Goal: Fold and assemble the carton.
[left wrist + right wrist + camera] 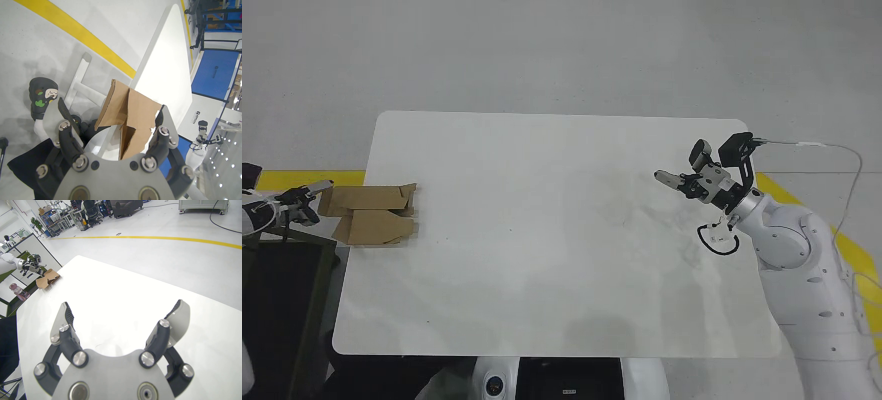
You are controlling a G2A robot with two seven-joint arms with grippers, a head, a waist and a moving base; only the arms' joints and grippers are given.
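An opened-up brown carton (372, 213) lies at the left edge of the white table (572, 290), its flaps partly hanging over the edge. My left gripper (310, 192) is just off that edge at the carton's overhanging flap. In the left wrist view the left gripper (111, 106) is open, with the carton (132, 115) reaching in between its wide-spread fingers. My right gripper (682, 165) is over the right part of the table, far from the carton. The right gripper (122, 303) is open and holds nothing; the carton (47, 278) shows far beyond it.
A dark bin (282, 300) stands left of the table, below the left arm. A person's black shoe (42, 98) rests on the floor by the white table leg (79, 75). A yellow floor line (302, 178) runs past both table sides.
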